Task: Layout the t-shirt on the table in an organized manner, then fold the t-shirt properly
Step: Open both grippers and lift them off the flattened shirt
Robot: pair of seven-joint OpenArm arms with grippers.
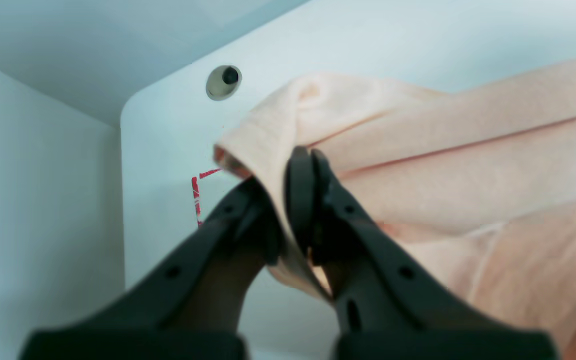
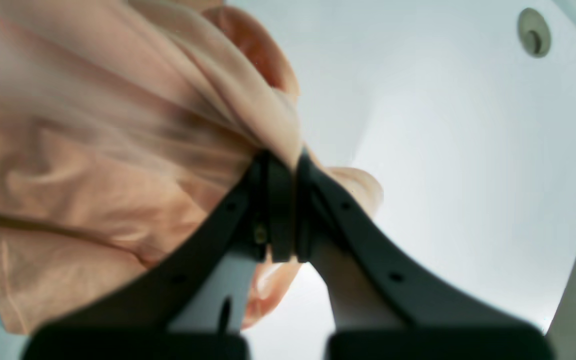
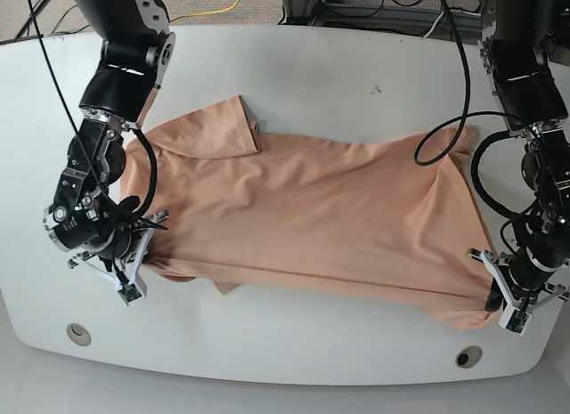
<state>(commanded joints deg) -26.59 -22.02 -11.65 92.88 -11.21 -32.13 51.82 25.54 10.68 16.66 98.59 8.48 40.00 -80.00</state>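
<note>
closest in, my left gripper (image 1: 295, 200) is clamped on a fold of the t-shirt (image 1: 458, 165): the peach cloth runs down between my two black fingers (image 1: 308, 200), pinched tight, with a loose bit of hem hanging below them. just past the fingertips the fabric bunches into a rounded corner, and beyond that i see the white table (image 1: 168, 130) with a piece of red tape mark (image 1: 197, 192) and a round grommet hole (image 1: 224, 81) near its rounded corner.

my right gripper (image 2: 283, 200) is likewise closed on cloth; the pads press together with a ridge of the t-shirt (image 2: 93, 150) squeezed between them, the rest of the fabric blurred and bunched to one side. bare table (image 2: 443, 150) lies on the other side, with another grommet hole (image 2: 534, 32) far off at the edge.

from the base view the t-shirt (image 3: 312, 218) lies spread lengthwise across the middle of the table (image 3: 312, 76), wrinkled, one short sleeve (image 3: 205, 129) flat toward the far side. my right gripper (image 3: 134, 231) holds the end near the sleeves and my left gripper (image 3: 499, 298) holds the near corner of the opposite end, close to the table's front edge. two grommet holes (image 3: 78, 333) sit along that front edge. beyond the far edge, cables (image 3: 392, 4) trail over the floor.
</note>
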